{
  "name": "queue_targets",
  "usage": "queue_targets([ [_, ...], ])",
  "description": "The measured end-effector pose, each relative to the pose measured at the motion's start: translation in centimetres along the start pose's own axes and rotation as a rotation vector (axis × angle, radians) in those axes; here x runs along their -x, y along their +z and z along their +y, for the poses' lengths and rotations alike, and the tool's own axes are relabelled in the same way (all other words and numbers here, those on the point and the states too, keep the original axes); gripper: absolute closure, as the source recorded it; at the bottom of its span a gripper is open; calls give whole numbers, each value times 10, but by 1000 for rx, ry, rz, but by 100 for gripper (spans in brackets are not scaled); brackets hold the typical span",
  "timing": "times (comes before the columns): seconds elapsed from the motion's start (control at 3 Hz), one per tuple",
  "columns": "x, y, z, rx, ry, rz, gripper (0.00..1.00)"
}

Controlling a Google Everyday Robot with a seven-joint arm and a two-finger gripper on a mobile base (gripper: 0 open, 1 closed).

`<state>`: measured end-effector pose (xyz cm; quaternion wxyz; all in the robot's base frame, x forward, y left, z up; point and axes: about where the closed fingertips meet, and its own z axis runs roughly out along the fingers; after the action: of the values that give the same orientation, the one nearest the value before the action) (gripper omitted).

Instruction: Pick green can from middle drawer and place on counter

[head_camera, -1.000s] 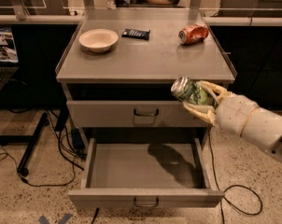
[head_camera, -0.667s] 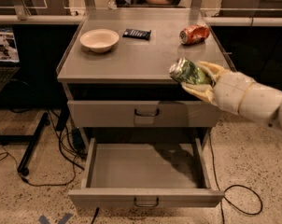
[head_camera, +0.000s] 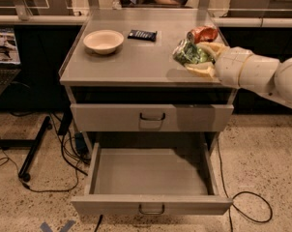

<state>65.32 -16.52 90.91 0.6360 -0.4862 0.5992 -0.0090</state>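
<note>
— Where's the green can point(head_camera: 187, 53)?
— Over the bench's point(head_camera: 136, 64) right edge, lying sideways, the tool point(head_camera: 198, 58) clamped around its middle.
— How will it handle?
— Probably light, thin-walled, dented and slick; hold its sides gently.

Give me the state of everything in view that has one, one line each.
green can: dented, gripped, held over the right side of the counter, not yet set down.
gripper: shut on the green can, above the counter.
middle drawer: pulled open, empty.
upper drawer: shut.
orange-red can: dented, lying on the counter.
bowl: upright, empty.
</note>
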Motion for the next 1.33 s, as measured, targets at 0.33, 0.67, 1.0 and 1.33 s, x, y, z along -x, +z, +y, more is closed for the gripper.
queue_targets([
  [0.33, -24, 31, -31, 2, 24, 51, 100],
  [0.67, -47, 52, -42, 15, 56, 93, 100],
  [1.0, -76, 72, -48, 11, 99, 137, 81],
  [1.33, -77, 73, -48, 11, 103, 141, 58],
])
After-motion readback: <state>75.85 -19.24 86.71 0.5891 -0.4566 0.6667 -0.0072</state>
